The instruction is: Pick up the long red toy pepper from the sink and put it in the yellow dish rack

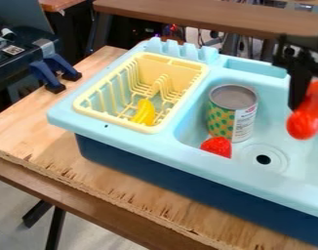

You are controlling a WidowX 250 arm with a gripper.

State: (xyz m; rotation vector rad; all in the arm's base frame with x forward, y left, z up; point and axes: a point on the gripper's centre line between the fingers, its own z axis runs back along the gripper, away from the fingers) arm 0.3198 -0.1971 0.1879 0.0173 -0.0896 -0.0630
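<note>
At the right edge, the black gripper (308, 92) hangs over the sink basin, shut on a glossy red object (307, 120) whose lower end hangs beneath the fingers. A tin can (232, 112) with a green-and-yellow patterned label stands upright in the basin, left of the gripper. Close to the can's base, at the basin's front left, lies a red strawberry (217, 146). A yellow banana-like piece (144, 112) rests in the pale yellow dish rack (84, 101), toward its front end.
The light blue sink (168, 149) with a dark blue base sits on a wooden board (41, 146). The drain (263, 159) is right of the strawberry. Blue-and-black clamps (55, 71) are at the board's left edge, and a brown bench (207, 17) stands behind.
</note>
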